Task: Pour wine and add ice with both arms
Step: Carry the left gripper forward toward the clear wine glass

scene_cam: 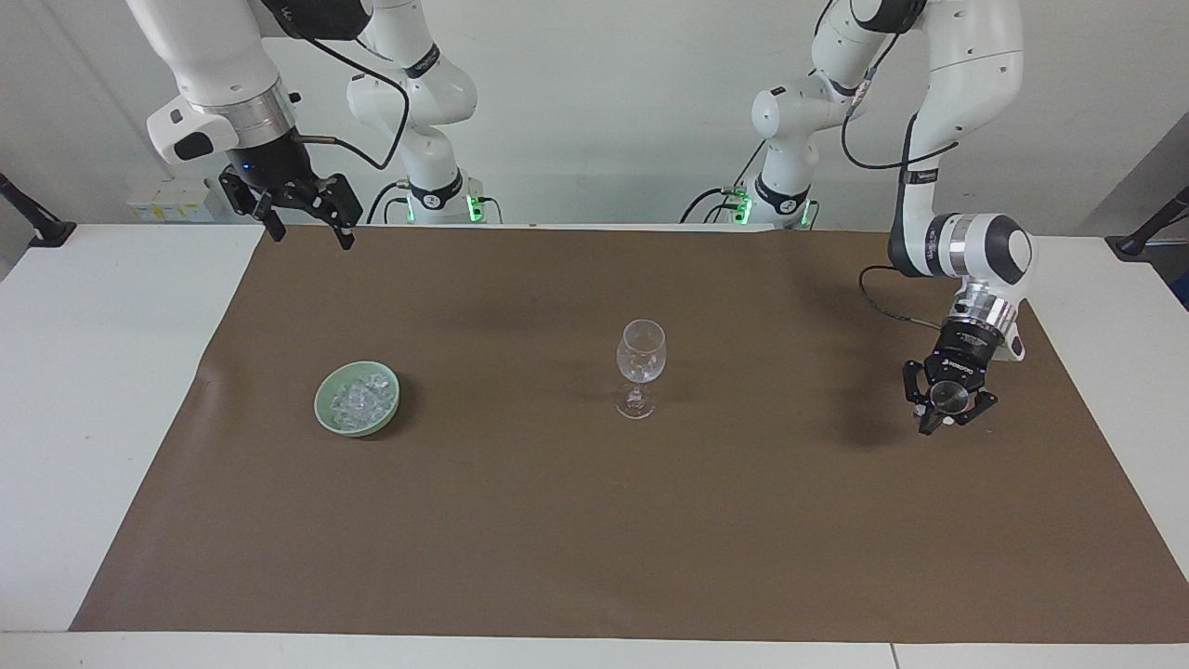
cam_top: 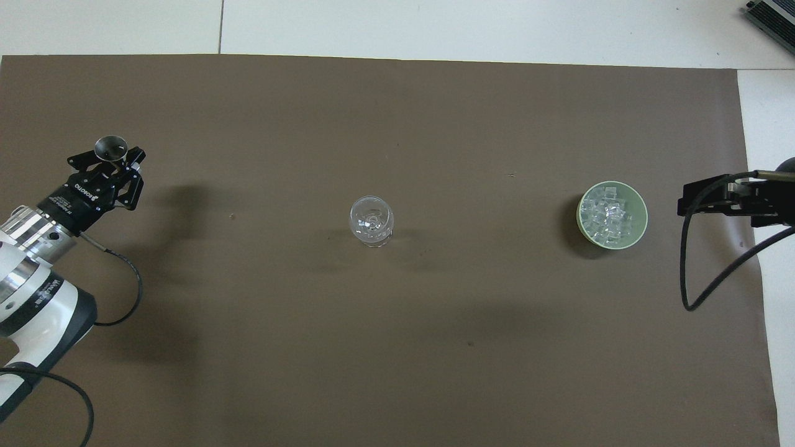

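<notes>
Now, facing view first.
Left gripper (scene_cam: 948,411): raised over the brown mat (scene_cam: 594,520) at the left arm's end of the table, pointing nearly sideways, clamped on a small round metal cup (scene_cam: 948,396) whose mouth faces the camera.
Right gripper (scene_cam: 308,226): hangs high over the mat's edge by the robots, at the right arm's end; fingers spread apart, holding nothing.
Wine glass (scene_cam: 640,366): clear, stemmed, upright at the middle of the mat; no wine visible in the bowl.
Green bowl (scene_cam: 358,399): on the mat toward the right arm's end, well apart from the glass.
Ice (scene_cam: 360,397): clear chunks heaped inside the green bowl.

Overhead view next.
Left gripper (cam_top: 110,162): shut round the metal cup (cam_top: 110,148), its open mouth visible, well apart from the wine glass (cam_top: 371,220).
Right gripper (cam_top: 714,198): only partly in frame, beside the green bowl (cam_top: 641,211), not over it.
Ice (cam_top: 608,217): fills the bowl's middle.
Mat (cam_top: 397,347): covers most of the white table (cam_top: 435,28).
</notes>
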You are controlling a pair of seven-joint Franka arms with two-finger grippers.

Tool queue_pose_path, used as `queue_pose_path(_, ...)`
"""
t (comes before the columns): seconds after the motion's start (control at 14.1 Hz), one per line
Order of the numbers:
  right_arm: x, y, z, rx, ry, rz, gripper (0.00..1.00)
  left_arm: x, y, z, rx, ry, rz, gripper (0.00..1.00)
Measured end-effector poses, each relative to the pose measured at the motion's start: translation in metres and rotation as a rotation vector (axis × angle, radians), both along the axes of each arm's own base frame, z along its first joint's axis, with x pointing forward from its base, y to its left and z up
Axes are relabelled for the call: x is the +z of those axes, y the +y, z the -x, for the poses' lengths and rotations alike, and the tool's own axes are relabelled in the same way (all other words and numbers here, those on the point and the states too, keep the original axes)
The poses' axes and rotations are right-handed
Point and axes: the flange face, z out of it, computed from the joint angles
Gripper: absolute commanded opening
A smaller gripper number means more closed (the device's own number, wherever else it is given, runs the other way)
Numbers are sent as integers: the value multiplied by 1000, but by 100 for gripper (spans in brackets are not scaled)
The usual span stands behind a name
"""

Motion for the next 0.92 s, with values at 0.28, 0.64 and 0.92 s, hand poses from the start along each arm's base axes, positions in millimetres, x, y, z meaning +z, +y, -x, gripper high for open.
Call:
queue_pose_path(0.28,0,0,0,0,0,0,100,22,-39,-2,14,-4,-12,0)
queue_pose_path(0.64,0,0,0,0,0,0,100,29,-92,0,14,16,-11,0)
queue_pose_path(0.92,0,0,0,0,0,0,100,36,-130,6,20,34,-13,0)
